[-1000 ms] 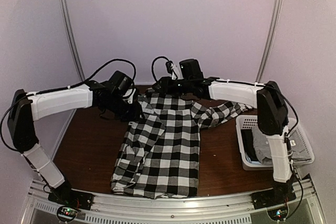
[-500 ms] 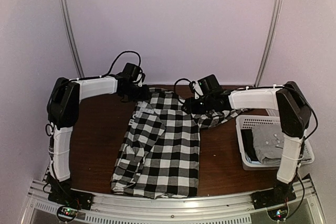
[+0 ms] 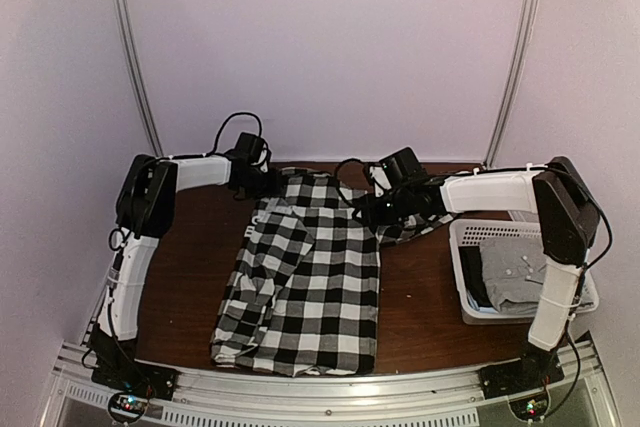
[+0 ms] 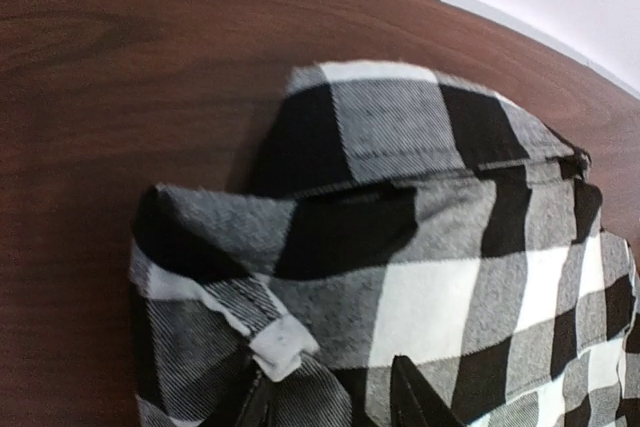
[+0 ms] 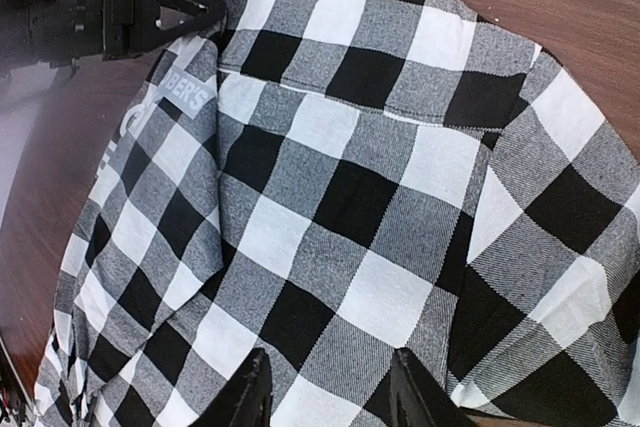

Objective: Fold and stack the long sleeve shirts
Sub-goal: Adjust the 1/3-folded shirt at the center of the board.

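Observation:
One of the long sleeve shirts, in black-and-white checks (image 3: pixel 305 277), lies flat along the table with its collar at the far end and its left sleeve folded inward. My left gripper (image 3: pixel 262 185) is at its far left shoulder. In the left wrist view its jaws (image 4: pixel 335 397) stand apart over the bunched shoulder cloth (image 4: pixel 420 197). My right gripper (image 3: pixel 378 209) hovers at the far right shoulder, jaws (image 5: pixel 330 397) apart above flat checked cloth (image 5: pixel 350 197). A plain grey shirt (image 3: pixel 512 277) lies in the basket.
A white lattice basket (image 3: pixel 470 237) stands at the table's right edge, beside the right arm. Bare brown tabletop (image 3: pixel 180 267) shows left of the shirt and between shirt and basket (image 3: pixel 420 297). The checked right sleeve (image 3: pixel 425 219) trails toward the basket.
The left gripper has moved right and back to the far left shoulder, its arm drawn in. The right gripper has shifted from the collar to the right shoulder. The shirt lies as before.

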Robot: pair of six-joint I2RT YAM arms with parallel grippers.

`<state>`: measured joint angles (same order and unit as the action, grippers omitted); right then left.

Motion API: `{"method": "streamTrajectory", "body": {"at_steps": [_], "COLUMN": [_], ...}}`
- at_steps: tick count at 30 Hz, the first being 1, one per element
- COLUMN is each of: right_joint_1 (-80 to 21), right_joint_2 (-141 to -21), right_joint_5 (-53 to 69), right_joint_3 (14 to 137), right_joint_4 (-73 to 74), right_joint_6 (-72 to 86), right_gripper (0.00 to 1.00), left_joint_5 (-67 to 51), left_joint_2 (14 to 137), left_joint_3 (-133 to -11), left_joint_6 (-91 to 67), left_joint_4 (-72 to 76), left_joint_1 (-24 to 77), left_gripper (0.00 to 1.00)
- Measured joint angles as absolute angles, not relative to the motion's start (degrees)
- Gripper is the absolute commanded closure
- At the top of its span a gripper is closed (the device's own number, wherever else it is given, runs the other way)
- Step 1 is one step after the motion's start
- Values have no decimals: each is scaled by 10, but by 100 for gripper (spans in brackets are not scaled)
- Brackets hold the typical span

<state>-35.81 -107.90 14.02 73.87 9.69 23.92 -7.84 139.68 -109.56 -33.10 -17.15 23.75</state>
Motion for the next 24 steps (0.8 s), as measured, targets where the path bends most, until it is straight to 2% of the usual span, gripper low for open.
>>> {"method": "streamTrajectory", "body": {"at_steps": [14,24], "right_joint_1": [-358,-370], "right_joint_2": [-1079,-1079], "right_joint_5": [116,107], "right_joint_3": [739,725], "right_joint_4": [135,147], "right_joint_6": [215,212], "right_gripper": [58,58], "left_joint_5": [-83,-92], "left_joint_2": [1430,1457], "left_joint_3": [-1148,-1217], "left_joint_6": [-312,-282], "left_joint_4": [-197,-256], "left_joint_1": [161,152], "left_gripper": [59,57]}}
